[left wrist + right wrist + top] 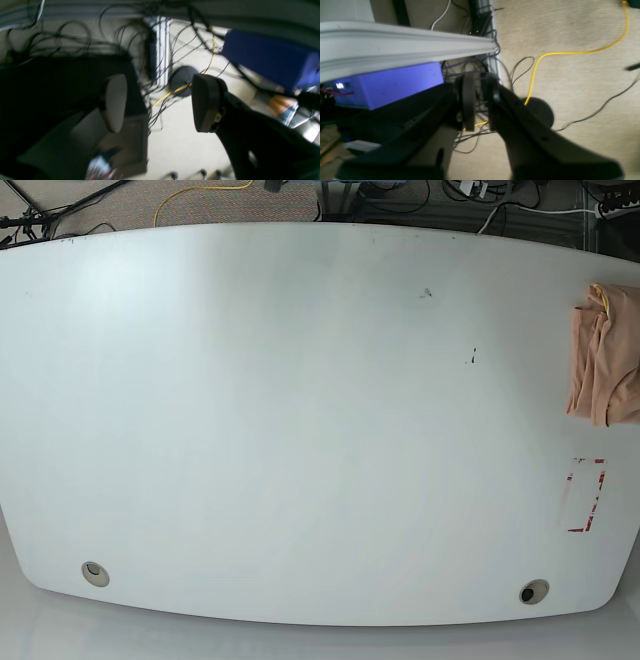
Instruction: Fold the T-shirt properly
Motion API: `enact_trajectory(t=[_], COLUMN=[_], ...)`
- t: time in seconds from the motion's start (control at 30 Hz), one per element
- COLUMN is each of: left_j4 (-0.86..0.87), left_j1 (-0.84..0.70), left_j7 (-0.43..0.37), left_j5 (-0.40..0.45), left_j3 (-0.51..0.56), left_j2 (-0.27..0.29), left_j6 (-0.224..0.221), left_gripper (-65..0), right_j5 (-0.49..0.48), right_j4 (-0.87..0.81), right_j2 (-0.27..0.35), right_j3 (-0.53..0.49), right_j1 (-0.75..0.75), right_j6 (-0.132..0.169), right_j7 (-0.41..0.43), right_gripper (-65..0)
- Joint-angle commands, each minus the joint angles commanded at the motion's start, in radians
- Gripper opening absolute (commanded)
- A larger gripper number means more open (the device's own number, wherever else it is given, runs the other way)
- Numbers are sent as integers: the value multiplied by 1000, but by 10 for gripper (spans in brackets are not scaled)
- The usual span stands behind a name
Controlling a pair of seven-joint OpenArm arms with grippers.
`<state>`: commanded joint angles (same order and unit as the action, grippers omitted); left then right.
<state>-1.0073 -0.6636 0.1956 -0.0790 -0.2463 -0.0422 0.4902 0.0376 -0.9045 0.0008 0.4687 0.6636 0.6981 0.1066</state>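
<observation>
Left end effector (160, 102) gapes wide, right end effector (478, 105) narrow, both empty; crumpled T-shirt (605, 355) lies at the tabletop (300, 410) edge.

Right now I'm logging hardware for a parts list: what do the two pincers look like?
Both are matte black plastic. The left pincer has broad oval fingertips, one faced with a pale grey pad. The right pincer has rounded black fingers on angular arms with small holes.

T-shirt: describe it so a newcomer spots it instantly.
On the big white table, look to the base view's right edge. The crumpled peach-pink cotton T-shirt lies bunched there, partly cut off, above a red-outlined rectangle mark. It's the only cloth.
</observation>
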Motion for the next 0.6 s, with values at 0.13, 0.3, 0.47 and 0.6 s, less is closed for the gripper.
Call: enact_trajectory(t=[0.13,0.3,0.47,0.6], left_j4=[181,396,580,681], left_j1=[104,230,330,399], left_j7=[-12,-54,-126,-147], left_j5=[0,-2,-2,0], left_j3=[57,135,155,155], left_j2=[-44,-71,-92,-101], left_j6=[-132,-183,-184,-184], left_gripper=[-269,-268,-268,-268], right_j5=[64,110,135,183], right_j4=[106,187,235,292], right_j2=[2,2,2,2], right_j3=[0,0,0,0], right_j1=[-72,-129,-176,-216], right_j6=[-13,-68,-116,-177], right_j7=[2,3,2,2], right_gripper=[-577,-575,-572,-571])
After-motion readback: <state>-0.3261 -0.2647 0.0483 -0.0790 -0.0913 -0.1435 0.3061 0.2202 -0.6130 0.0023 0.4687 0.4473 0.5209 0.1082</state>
